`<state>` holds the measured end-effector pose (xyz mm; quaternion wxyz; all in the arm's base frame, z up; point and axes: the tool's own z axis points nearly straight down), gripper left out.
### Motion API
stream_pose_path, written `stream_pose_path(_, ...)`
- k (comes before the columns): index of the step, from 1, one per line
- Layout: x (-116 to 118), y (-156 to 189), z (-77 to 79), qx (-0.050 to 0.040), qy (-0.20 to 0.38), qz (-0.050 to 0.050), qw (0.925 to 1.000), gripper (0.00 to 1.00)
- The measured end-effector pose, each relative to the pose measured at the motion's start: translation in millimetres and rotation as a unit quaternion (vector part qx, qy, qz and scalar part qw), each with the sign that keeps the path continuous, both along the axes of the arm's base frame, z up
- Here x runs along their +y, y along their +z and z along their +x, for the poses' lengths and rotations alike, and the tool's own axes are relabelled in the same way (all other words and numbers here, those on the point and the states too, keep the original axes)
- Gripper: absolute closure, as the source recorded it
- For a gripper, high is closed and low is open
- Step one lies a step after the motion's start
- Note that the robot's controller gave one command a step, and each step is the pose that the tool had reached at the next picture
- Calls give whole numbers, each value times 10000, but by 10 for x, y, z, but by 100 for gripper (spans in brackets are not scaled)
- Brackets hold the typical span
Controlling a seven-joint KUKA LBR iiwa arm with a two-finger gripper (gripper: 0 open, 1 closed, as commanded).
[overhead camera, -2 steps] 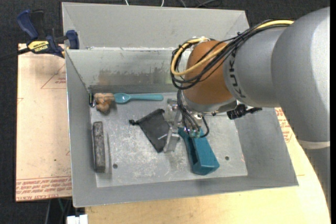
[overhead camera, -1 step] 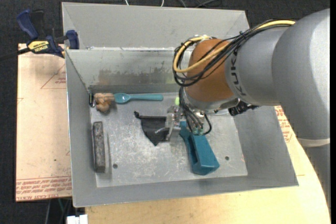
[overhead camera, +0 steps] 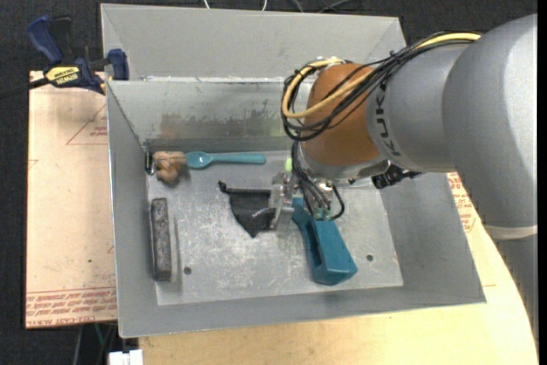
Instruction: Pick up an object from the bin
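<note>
My gripper (overhead camera: 286,203) hangs low in the middle of the bin, under the orange wrist cover. Its metal fingers stand between a black, crumpled-looking piece (overhead camera: 249,208) on their left and a blue plastic tool (overhead camera: 326,248) on their right. The fingertips touch or nearly touch the right edge of the black piece. The blue tool lies slanted, running from the fingers toward the bin's front right. Nothing shows clearly between the fingers.
A teal spoon (overhead camera: 224,158) lies along the back wall, with a small tan lump (overhead camera: 168,167) at its left. A long grey bar (overhead camera: 160,237) lies by the left wall. The arm covers the bin's right rear part.
</note>
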<state>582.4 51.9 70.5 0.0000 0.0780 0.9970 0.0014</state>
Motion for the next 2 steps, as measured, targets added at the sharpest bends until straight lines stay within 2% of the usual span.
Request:
stream_pose_path(1,-84,614,-2,20,-57,0,10000,100)
stream_pose_path(2,54,1363,-308,43,83,-1,10000,100)
